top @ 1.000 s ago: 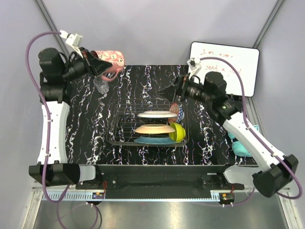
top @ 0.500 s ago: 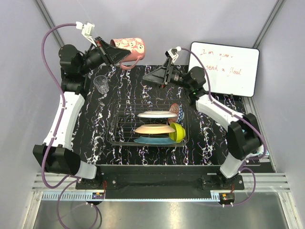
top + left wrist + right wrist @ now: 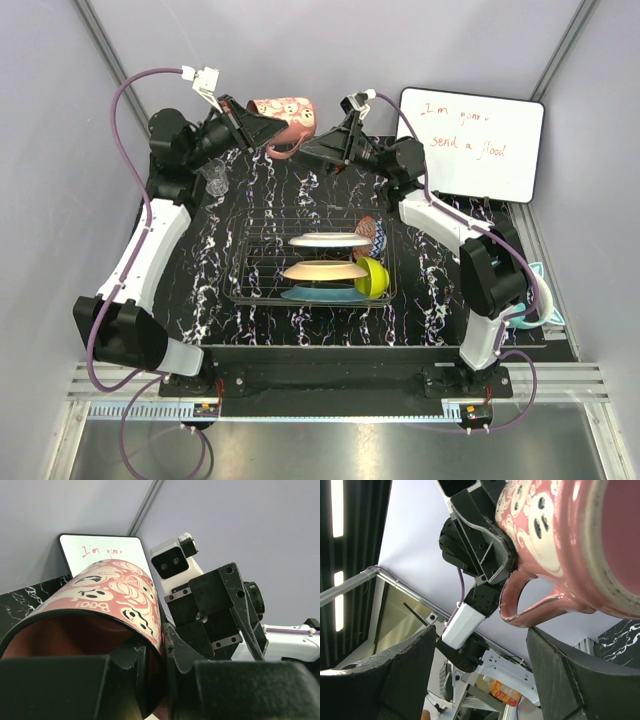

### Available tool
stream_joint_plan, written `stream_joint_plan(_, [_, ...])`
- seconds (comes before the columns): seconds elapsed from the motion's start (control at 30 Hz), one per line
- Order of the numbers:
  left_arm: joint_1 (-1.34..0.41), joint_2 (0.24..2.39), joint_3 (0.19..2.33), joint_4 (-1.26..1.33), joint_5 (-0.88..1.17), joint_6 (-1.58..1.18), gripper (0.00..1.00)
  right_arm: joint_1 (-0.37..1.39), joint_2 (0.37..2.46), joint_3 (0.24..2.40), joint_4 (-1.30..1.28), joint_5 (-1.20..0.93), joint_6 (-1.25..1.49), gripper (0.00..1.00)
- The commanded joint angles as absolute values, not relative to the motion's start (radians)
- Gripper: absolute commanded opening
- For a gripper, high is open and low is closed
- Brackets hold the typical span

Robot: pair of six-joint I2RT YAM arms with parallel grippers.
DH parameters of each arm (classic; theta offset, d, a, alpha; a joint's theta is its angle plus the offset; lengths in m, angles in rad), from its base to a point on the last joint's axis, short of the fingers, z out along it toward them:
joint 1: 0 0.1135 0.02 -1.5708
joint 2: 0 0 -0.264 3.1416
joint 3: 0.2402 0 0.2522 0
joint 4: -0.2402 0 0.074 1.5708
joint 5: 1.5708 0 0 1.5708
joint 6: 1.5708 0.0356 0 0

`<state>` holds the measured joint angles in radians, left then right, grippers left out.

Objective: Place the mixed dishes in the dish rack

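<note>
Pink mug (image 3: 285, 115) hangs in the air over the far edge of the desk (image 3: 200, 280), left jaws clamped on its rim, one finger inside. Right jaws face it spread wide, holding nothing, with the mug handle just ahead of them. Dish rack (image 3: 250, 270) sits mid-desk below, plates (image 3: 325, 270) standing in it.

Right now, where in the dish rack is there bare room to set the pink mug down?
The left part of the dish rack is bare wire, between its left wall and the white plate, peach plate and teal plate. The right end is crowded: the lime-green bowl and red-white patterned bowl sit there beside the plates.
</note>
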<state>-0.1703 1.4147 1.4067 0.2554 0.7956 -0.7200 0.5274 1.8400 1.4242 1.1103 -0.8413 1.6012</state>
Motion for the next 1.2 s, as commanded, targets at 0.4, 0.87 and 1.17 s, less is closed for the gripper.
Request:
stream_joint_plan(0.4, [-0.252,1.402,1.466,0.377,0.726,-0.629,0.00,0.545,1.948,1.537,1.149,-0.773,1.669,0.65])
stream_joint_plan(0.87, [-0.261,1.350,1.367,0.304,0.775,-0.568,0.00,0.545,1.979,1.569,1.118,-0.773,1.663,0.00])
stream_joint_plan(1.17, [-0.212,1.264,1.333,0.005,0.862,-0.344,0.20,0.540,1.830,1.571,0.685,-0.822,1.191,0.00])
